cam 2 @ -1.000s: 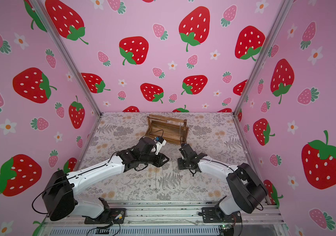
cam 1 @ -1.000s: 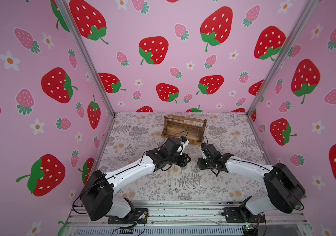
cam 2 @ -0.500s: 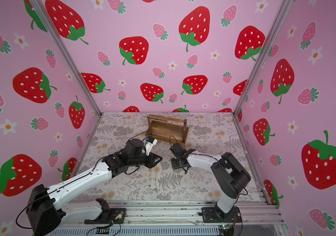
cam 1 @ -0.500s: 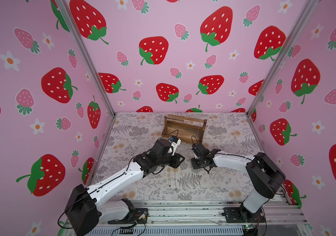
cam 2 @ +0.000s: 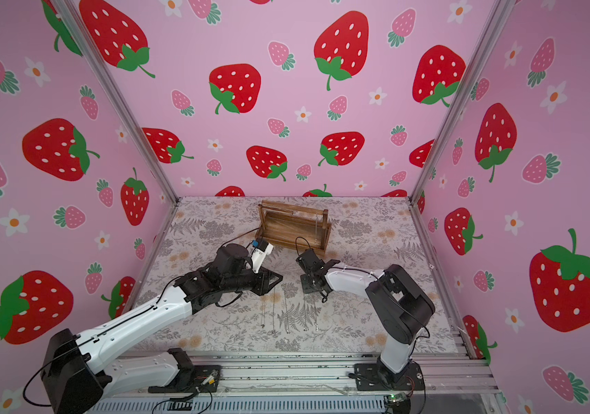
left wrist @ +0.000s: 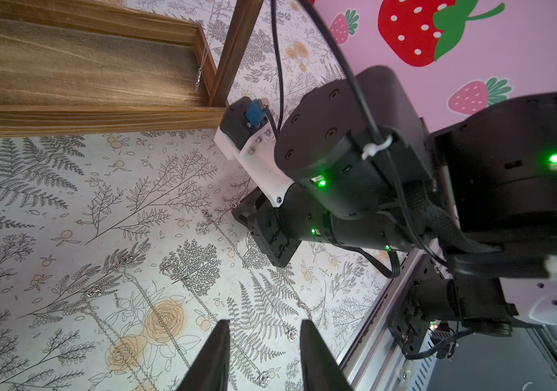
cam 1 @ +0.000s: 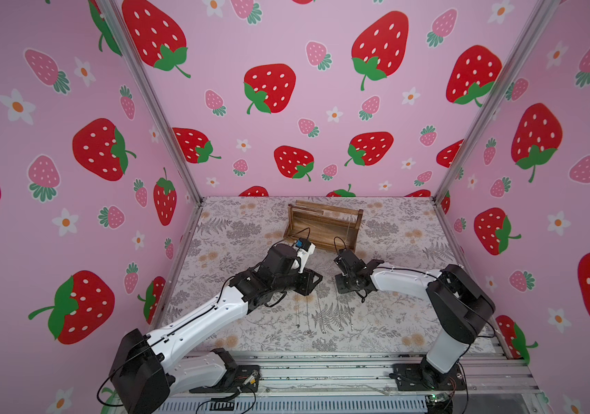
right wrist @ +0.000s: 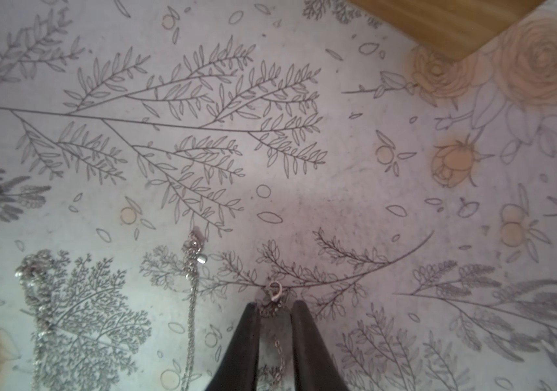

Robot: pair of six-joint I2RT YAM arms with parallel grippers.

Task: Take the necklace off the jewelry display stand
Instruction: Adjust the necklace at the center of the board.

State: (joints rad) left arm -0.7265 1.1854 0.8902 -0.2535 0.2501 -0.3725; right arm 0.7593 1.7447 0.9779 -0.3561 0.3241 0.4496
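Fern-print surface [cam 1: 394, 251] inside strawberry-pink walls [cam 1: 286, 53].
Right tool [right wrist: 275, 304] narrowly parted astride a necklace chain [right wrist: 274, 291]; left tool [left wrist: 264, 323] spread, holding nothing.

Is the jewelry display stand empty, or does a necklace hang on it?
Not empty. In the left wrist view a thin silver necklace hangs inside the jewelry display stand, close to one end post.
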